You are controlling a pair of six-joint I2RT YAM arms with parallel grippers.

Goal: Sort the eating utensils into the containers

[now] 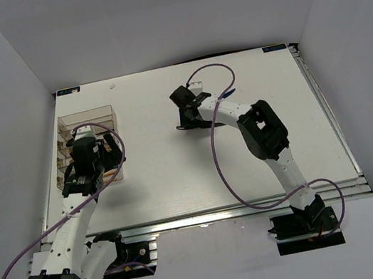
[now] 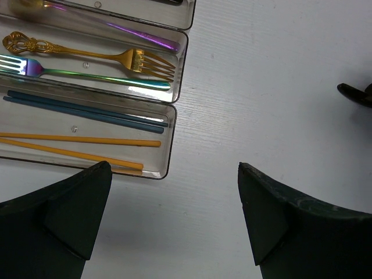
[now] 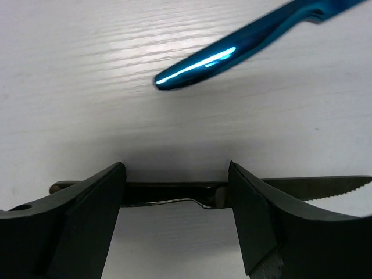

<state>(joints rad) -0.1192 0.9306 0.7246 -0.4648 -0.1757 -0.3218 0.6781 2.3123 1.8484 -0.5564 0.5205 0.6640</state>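
Observation:
The clear organiser (image 1: 89, 119) stands at the left of the table. In the left wrist view its compartments (image 2: 174, 93) hold a gold fork (image 2: 87, 53), a rainbow fork (image 2: 99, 77), blue-grey sticks (image 2: 87, 110) and orange sticks (image 2: 75, 140). My left gripper (image 2: 174, 221) is open and empty by the organiser's near right corner, as the top view (image 1: 107, 161) also shows. My right gripper (image 3: 174, 221) is open low over the table middle (image 1: 184, 119). A dark serrated knife (image 3: 174, 195) lies crosswise just past its fingertips. A blue knife (image 3: 232, 55) lies beyond it (image 1: 230, 93).
White walls close in the table on the left, back and right. A purple cable (image 1: 214, 69) loops above the right arm. A dark shape (image 2: 356, 94) shows at the right edge of the left wrist view.

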